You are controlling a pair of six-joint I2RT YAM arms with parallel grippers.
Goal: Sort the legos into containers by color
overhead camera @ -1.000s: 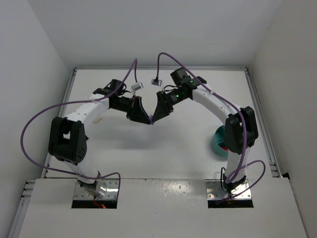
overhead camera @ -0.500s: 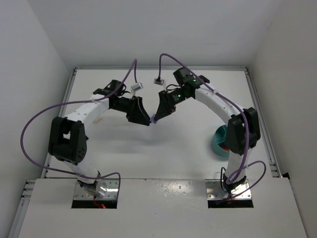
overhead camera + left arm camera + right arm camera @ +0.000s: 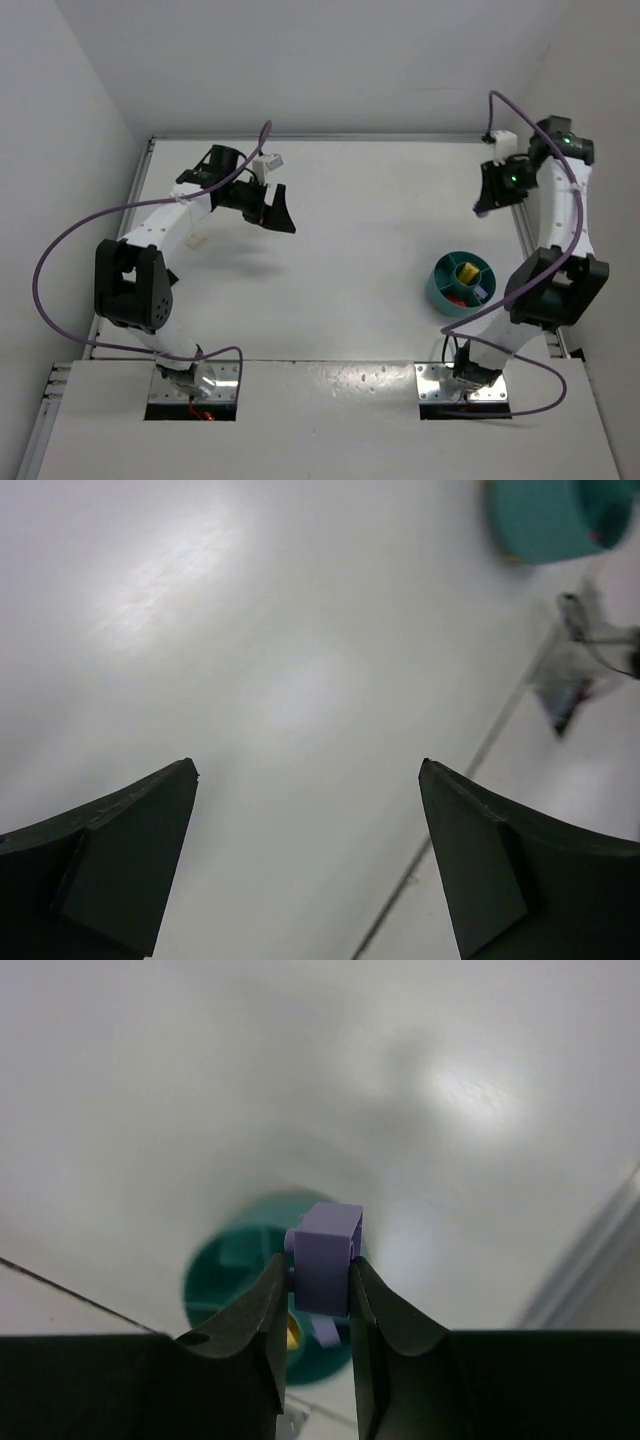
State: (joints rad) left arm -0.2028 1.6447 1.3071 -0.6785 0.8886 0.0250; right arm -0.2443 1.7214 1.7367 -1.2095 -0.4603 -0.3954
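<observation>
My right gripper (image 3: pixel 316 1260) is shut on a lavender lego (image 3: pixel 325 1235), held in the air with the round teal bowl (image 3: pixel 225 1280) blurred beneath it. In the top view that gripper (image 3: pixel 484 205) hangs at the far right, beyond the bowl (image 3: pixel 440 285). The bowl's containers hold a yellow lego (image 3: pixel 465 270) in the middle cup, a red one (image 3: pixel 458 298) and a lavender one (image 3: pixel 482 292). My left gripper (image 3: pixel 277 212) is open over bare table just left of the middle, its fingers (image 3: pixel 120 860) wide apart with nothing between them. The bowl (image 3: pixel 555 520) shows far off in its view.
Metal rails run along the table's right edge (image 3: pixel 525 250) and left edge (image 3: pixel 140 190). White walls close in the table on three sides. A small pale piece (image 3: pixel 197 240) lies beside the left arm, too small to identify.
The two grippers met at mid-table over the lavender lego. The left gripper let go, opened and drew back left. The right arm swung far right with the lego, uncovering the bowl.
</observation>
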